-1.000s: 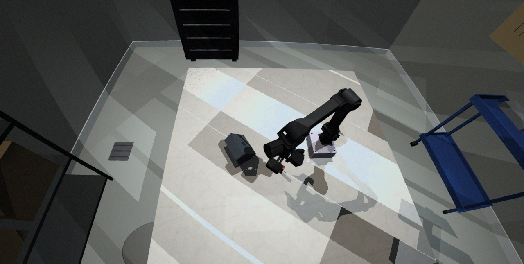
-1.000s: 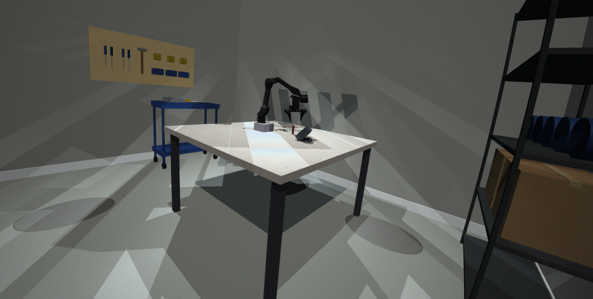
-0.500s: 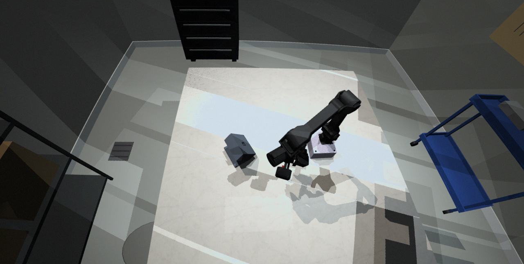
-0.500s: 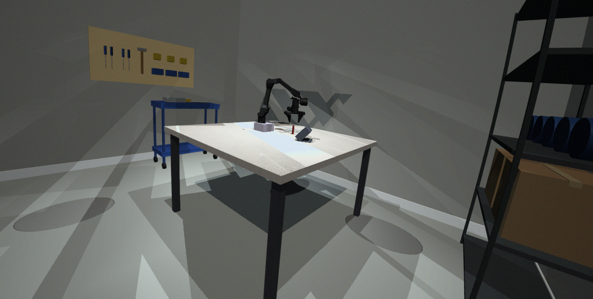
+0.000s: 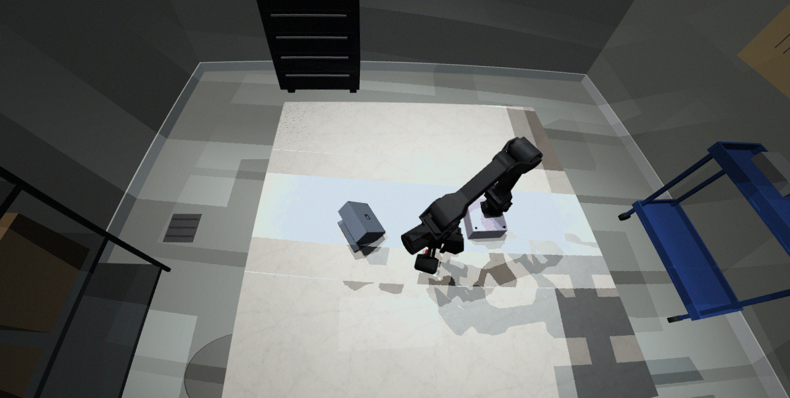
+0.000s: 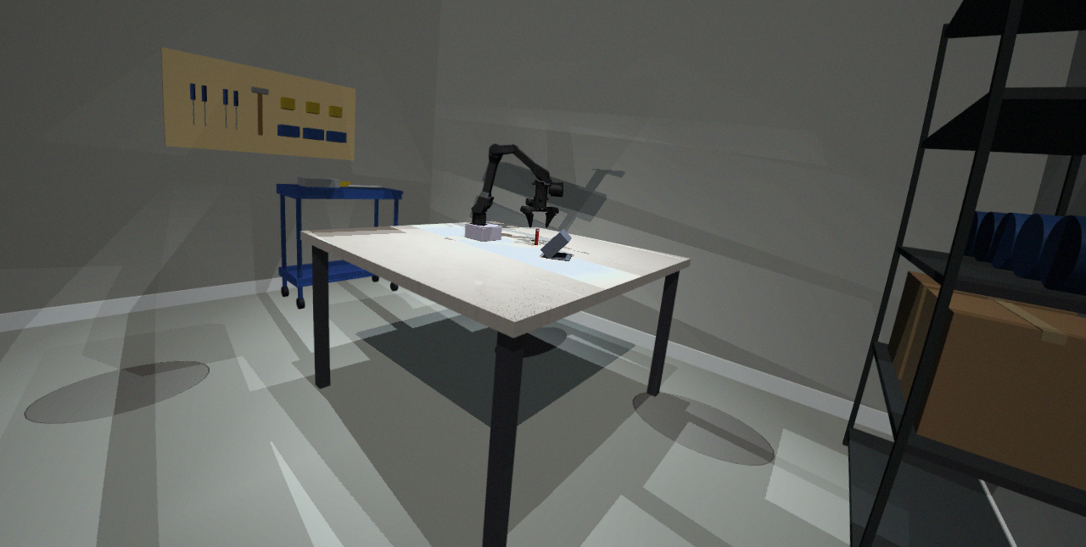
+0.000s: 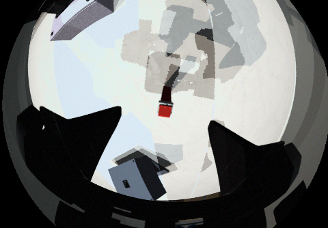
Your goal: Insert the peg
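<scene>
The peg [image 6: 536,237] [image 7: 165,110] stands upright on the table [image 5: 309,307] [image 6: 425,263]. It is dark red with a bright red, square-looking top and a thin dark and pale band below it. In the top view the arm hides most of it. My gripper [image 6: 539,226] [image 7: 166,118] is open and empty, pointing down above the peg. In the wrist view the peg's top lies between the two fingertips, with a wide gap on each side. The blue-grey sloped panel [image 5: 358,224] [image 6: 556,242] [image 7: 134,173] has a small, dark, roughly square hole [image 5: 367,217] [image 7: 126,183] in its face.
The arm's pale lavender base block [image 5: 486,229] [image 6: 483,232] [image 7: 80,20] stands on the table, on the opposite side of the peg from the panel. A black drawer cabinet [image 5: 309,25], a blue cart [image 5: 684,263] [image 6: 338,192] and a shelf rack [image 6: 987,148] stand off the table.
</scene>
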Controlling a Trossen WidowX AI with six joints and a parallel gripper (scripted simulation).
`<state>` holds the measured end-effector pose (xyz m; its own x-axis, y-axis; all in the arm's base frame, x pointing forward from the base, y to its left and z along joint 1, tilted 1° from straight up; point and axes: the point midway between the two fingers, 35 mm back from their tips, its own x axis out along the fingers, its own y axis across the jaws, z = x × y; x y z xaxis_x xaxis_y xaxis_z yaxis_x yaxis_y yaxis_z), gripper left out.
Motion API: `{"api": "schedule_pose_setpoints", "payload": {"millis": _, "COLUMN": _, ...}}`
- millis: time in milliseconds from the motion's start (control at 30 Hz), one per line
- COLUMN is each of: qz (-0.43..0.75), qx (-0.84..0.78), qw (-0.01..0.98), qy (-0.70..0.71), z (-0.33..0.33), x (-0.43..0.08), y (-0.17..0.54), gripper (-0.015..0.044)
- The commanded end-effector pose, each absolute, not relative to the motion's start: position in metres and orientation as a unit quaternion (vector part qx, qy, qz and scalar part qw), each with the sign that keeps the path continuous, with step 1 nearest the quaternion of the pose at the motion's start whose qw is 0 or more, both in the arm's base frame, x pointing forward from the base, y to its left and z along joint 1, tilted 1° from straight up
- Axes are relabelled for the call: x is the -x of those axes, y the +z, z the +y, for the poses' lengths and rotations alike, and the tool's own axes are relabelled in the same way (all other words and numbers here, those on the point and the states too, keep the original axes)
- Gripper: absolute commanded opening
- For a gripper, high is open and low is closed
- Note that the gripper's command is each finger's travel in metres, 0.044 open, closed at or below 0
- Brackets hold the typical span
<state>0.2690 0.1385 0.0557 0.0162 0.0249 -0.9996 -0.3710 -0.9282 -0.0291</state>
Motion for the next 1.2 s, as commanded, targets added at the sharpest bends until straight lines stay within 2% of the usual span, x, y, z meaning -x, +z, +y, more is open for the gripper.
{"api": "schedule_pose_setpoints", "payload": {"millis": 0, "qz": 0.124, "qx": 0.695, "qw": 0.141, "qy": 0.694, "z": 0.139, "x": -0.267, "y": 0.045, "gripper": 0.0440}}
{"api": "schedule_pose_setpoints", "payload": {"millis": 1000, "qz": 0.124, "qx": 0.695, "qw": 0.141, "qy": 0.694, "z": 0.139, "x": -0.266, "y": 0.006, "gripper": 0.0440}}
{"api": "schedule_pose_setpoints", "payload": {"millis": 1167, "qz": 0.124, "qx": 0.697, "qw": 0.141, "qy": 0.692, "z": 0.139, "x": -0.268, "y": 0.009, "gripper": 0.0309}}
